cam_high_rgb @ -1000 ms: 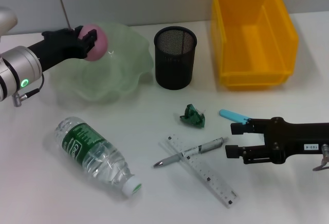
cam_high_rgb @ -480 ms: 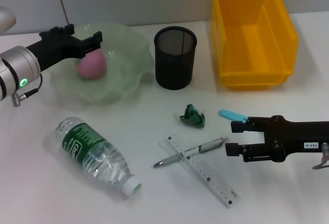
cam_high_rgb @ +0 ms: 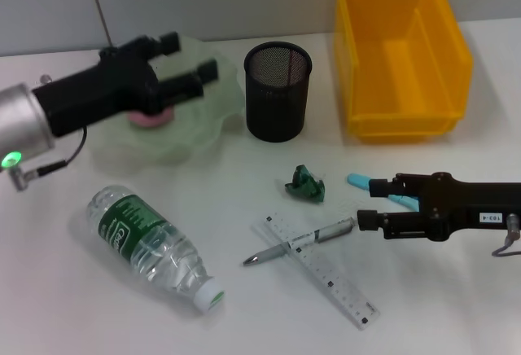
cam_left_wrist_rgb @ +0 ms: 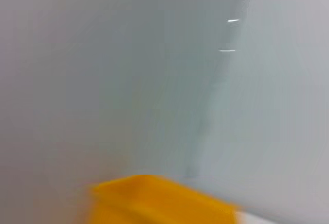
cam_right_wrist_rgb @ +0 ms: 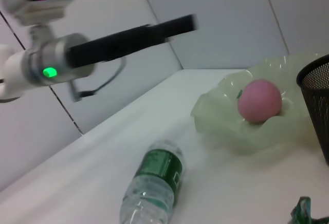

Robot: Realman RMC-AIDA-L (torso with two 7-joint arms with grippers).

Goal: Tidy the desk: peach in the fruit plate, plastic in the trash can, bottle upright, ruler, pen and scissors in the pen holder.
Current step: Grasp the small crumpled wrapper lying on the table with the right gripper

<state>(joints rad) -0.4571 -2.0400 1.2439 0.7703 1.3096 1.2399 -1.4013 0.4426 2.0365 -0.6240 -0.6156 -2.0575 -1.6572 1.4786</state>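
The pink peach (cam_high_rgb: 151, 117) (cam_right_wrist_rgb: 259, 99) lies in the pale green fruit plate (cam_high_rgb: 218, 102) (cam_right_wrist_rgb: 226, 126). My left gripper (cam_high_rgb: 187, 59) hangs open and empty above the plate. The bottle (cam_high_rgb: 153, 245) (cam_right_wrist_rgb: 154, 183) lies on its side at the front left. Crumpled green plastic (cam_high_rgb: 306, 184) sits in the middle of the desk. The pen (cam_high_rgb: 303, 241) lies across the clear ruler (cam_high_rgb: 326, 272). My right gripper (cam_high_rgb: 379, 201) is open just right of the pen's end. It partly covers the blue-handled scissors (cam_high_rgb: 364, 181). The black mesh pen holder (cam_high_rgb: 278, 90) stands upright.
The yellow bin (cam_high_rgb: 400, 54) (cam_left_wrist_rgb: 159, 201) stands at the back right, beside the pen holder. The left arm (cam_right_wrist_rgb: 128, 35) shows far off in the right wrist view. A grey wall runs along the desk's back edge.
The left gripper let go of the peach, which now rests in the plate. It then lifted and swung right, toward the pen holder. The right gripper shifted slightly and turned.
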